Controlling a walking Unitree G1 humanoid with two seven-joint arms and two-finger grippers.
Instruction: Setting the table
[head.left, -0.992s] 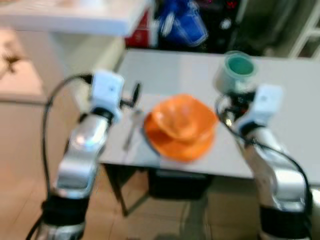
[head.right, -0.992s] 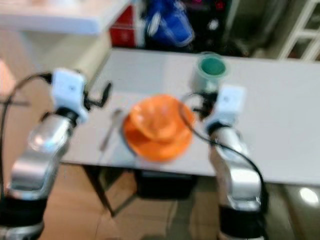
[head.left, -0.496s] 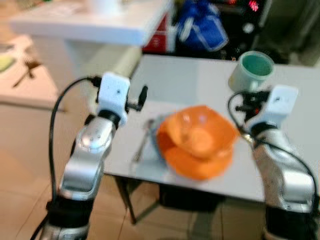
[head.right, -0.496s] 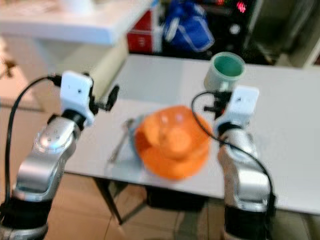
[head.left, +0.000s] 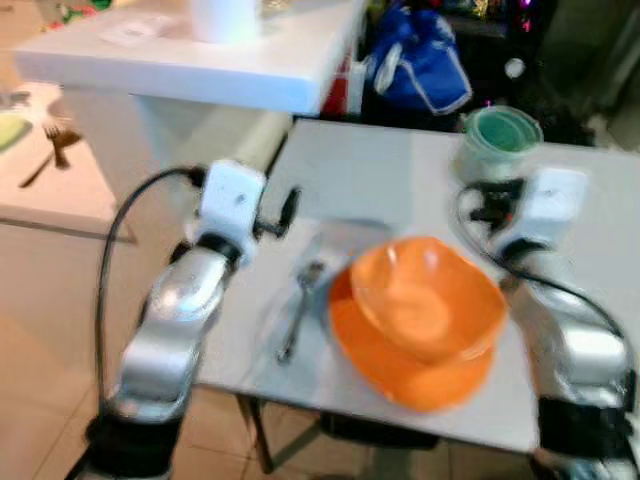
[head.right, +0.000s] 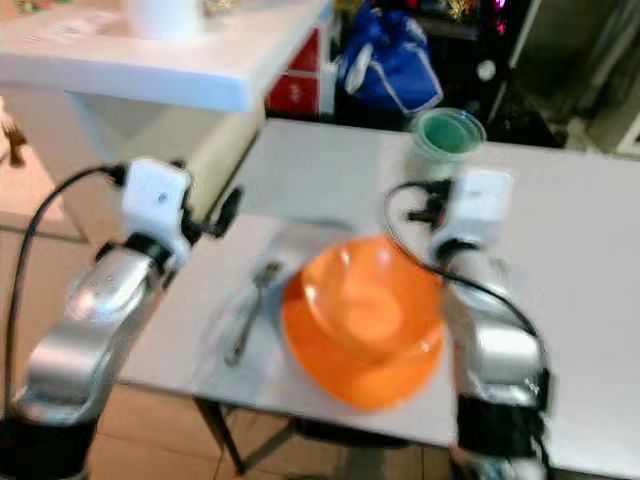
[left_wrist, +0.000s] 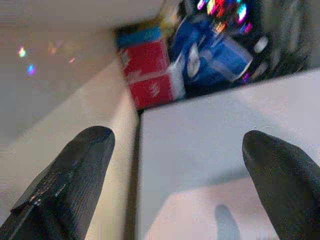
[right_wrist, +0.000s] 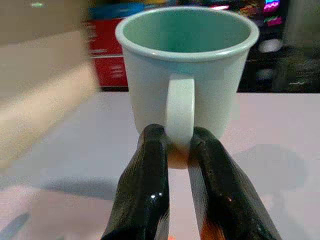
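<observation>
An orange bowl (head.left: 428, 302) sits on an orange plate (head.left: 410, 355) near the front edge of the grey table (head.left: 370, 170). A metal fork (head.left: 297, 305) lies just left of the plate. My right gripper (right_wrist: 178, 150) is shut on the handle of a pale green mug (right_wrist: 186, 70), held above the table beyond the bowl (head.right: 447, 135). My left gripper (left_wrist: 175, 150) is open, its fingers (left_wrist: 75, 175) wide apart over the table's left edge, left of the fork, with nothing between them.
A white counter (head.left: 200, 60) with a white roll stands at the back left. A blue bag (head.left: 420, 65) and a red box (left_wrist: 150, 75) lie beyond the table. Tiled floor is at the left.
The camera has shifted, so the bowl and plate now show lower and nearer. The mug stays in my right gripper; the left gripper stays open.
</observation>
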